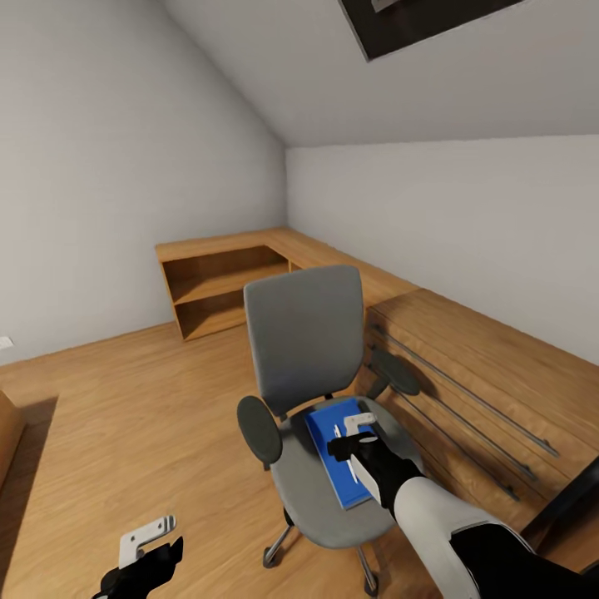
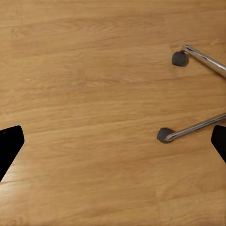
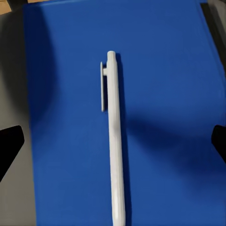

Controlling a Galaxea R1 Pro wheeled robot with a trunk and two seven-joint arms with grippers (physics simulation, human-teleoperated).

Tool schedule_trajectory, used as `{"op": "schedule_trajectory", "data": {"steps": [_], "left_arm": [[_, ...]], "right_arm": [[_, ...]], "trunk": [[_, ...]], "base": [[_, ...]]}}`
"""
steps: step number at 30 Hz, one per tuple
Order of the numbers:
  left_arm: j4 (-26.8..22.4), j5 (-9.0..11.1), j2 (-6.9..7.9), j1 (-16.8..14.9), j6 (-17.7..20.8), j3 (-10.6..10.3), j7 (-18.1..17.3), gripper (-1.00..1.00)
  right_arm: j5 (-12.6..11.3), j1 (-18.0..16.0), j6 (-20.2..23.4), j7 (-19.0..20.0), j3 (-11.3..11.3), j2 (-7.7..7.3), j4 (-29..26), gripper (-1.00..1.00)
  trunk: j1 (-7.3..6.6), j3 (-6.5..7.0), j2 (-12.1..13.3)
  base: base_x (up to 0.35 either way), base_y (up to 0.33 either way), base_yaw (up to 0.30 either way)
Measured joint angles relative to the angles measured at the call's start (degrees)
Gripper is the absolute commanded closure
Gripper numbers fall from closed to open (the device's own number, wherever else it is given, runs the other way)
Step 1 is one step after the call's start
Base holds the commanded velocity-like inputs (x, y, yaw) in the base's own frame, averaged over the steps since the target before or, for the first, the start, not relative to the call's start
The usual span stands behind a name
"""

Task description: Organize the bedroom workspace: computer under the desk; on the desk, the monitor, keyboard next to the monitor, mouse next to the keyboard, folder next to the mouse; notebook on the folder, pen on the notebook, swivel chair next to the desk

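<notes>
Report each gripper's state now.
Left gripper: open, empty, above the floor.
Right gripper: open, holding nothing, over the pen on the folder.

Pen (image 3: 114, 141) on folder (image 3: 155, 117), folder on swivel chair (image 1: 309, 349) seat.

Swivel chair (image 1: 309, 391) seat carries folder (image 1: 331, 453).

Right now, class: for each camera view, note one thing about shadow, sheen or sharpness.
Head view: the swivel chair casts a soft shadow on the floor; edges look slightly soft. Left wrist view: the chrome chair legs gleam. Right wrist view: a dark shadow falls across the folder beside the sharp white pen.
</notes>
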Motion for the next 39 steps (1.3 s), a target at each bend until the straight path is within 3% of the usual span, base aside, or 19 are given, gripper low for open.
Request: {"op": "schedule_trajectory", "data": {"steps": [11, 21, 39], "left_arm": [[0.0, 0.0, 0.00, 0.0, 0.0, 0.0, 0.0, -1.00], [0.0, 0.0, 0.00, 0.0, 0.0, 0.0, 0.0, -1.00], [0.0, 0.0, 0.00, 0.0, 0.0, 0.0, 0.0, -1.00]], "right_arm": [[0.1, 0.0, -0.1, -0.1, -1.2, -0.05, 0.0, -1.00], [0.2, 0.0, 0.3, -0.1, -1.4, -0.10, -4.2, -1.00], [-0.6, 0.0, 0.5, -0.1, -1.5, -0.12, -4.4, -1.00]], "trunk": [[2.42, -1.98, -4.4], [2.42, -1.98, -4.4], [2.42, -1.98, -4.4]], "base": [[0.000, 0.000, 0.000], [0.000, 0.000, 0.000], [0.000, 0.000, 0.000]]}}
